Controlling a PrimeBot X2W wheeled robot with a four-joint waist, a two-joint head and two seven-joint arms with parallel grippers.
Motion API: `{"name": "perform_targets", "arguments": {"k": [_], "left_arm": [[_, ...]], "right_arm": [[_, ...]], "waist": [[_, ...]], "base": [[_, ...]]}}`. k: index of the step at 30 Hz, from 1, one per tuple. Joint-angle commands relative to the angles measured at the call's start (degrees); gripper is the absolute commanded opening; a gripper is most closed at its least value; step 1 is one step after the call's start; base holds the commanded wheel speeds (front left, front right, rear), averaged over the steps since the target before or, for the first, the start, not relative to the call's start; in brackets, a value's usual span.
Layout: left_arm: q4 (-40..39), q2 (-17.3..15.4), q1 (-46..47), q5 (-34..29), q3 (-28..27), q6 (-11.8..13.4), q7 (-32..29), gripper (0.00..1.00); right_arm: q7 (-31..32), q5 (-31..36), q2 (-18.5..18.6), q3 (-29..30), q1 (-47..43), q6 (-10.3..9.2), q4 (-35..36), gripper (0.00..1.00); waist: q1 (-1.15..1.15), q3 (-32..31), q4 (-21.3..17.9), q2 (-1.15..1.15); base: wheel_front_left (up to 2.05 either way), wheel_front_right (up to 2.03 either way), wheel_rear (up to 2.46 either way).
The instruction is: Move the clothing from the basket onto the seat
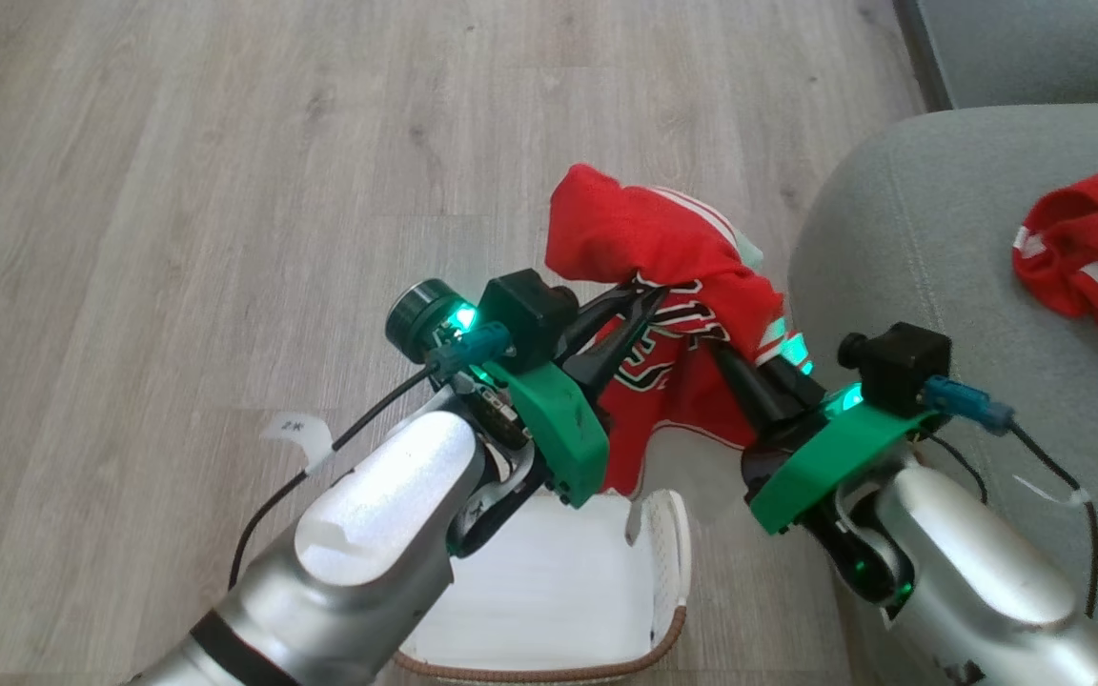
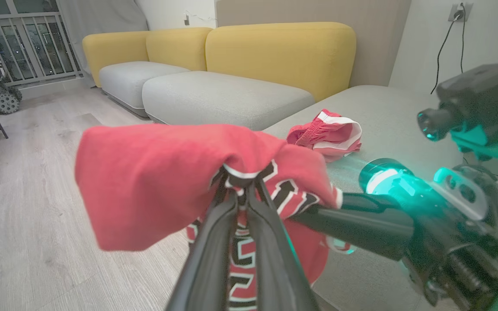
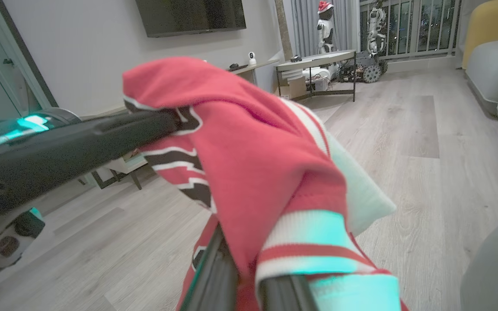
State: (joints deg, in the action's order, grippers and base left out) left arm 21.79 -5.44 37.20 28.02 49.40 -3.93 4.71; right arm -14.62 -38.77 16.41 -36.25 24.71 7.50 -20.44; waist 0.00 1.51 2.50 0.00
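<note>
- Left gripper (image 1: 646,297) and right gripper (image 1: 719,351) both pinch the jersey (image 1: 635,224), up over the basket (image 1: 671,543).
- Shorts (image 1: 1092,252) lie on the seat (image 1: 892,248).
- Light, floppy fabric, I'd guess; grab bunched folds.

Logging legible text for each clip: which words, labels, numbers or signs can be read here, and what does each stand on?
"2" and a second mark, perhaps "X": handwritten on the white tag on the left arm's cable; too small to be sure.
On the jersey: black, white-edged block letters, crumpled and folded; no word reads.
On the shorts lying on the seat: no text seen.
</note>
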Motion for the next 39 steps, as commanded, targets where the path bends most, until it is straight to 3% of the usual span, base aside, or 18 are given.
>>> {"name": "perform_targets", "arguments": {"k": [1, 2, 3, 4, 14, 21, 39], "left_arm": [[-1.34, -1.28, 2.12, 0.30, -2.54, 0.72, 0.56, 0.00], [-1.22, -1.43, 1.87, 0.36, -2.55, 0.86, 0.57, 0.00], [-1.17, -1.53, 1.64, 0.41, -2.55, 1.02, 0.63, 0.43], [-1.17, -1.59, 1.36, 0.54, -2.56, 1.11, 0.73, 1.00], [-2.23, -2.68, -1.24, 0.87, -1.65, 1.81, 1.11, 1.00], [-2.81, -3.26, -2.08, 0.48, -1.29, 2.40, 2.74, 1.00], [-0.66, -2.66, -1.64, -0.01, -0.51, 2.87, 5.93, 1.00]], "right_arm": [[-0.38, 0.71, 0.60, 1.16, 0.22, -0.01, 2.43, 0.00], [-0.38, 1.00, 0.81, 1.82, -0.12, -0.01, 2.77, 0.00], [-0.38, 1.33, 1.05, 2.53, -0.47, -0.01, 3.14, 0.00], [-0.38, 1.62, 1.24, 3.27, -0.82, -0.01, 3.52, 0.00], [-0.38, 4.74, 3.87, 12.35, -4.27, -0.01, 7.24, 0.00], [-0.38, 7.20, 6.02, 17.76, -6.21, -0.01, 12.73, 0.00], [-0.38, 7.75, 7.82, 24.18, -9.04, -0.01, 18.72, 0.00]], "waist": [[0.00, -0.23, -0.59, 0.00], [0.00, -0.32, -0.88, 0.00], [0.00, -0.41, -1.18, 0.00], [0.00, -0.53, -1.54, 0.00], [0.00, -0.70, -6.55, 0.00], [0.00, 0.63, -13.01, 0.00], [0.00, 2.35, -27.12, 0.00]], "base": [[0.00, 0.00, 0.00], [0.00, 0.00, 0.00], [0.00, 0.00, 0.00], [0.00, 0.00, 0.00], [0.00, 0.00, 0.00], [0.00, 0.00, 0.00], [0.00, 0.00, 0.00]]}}
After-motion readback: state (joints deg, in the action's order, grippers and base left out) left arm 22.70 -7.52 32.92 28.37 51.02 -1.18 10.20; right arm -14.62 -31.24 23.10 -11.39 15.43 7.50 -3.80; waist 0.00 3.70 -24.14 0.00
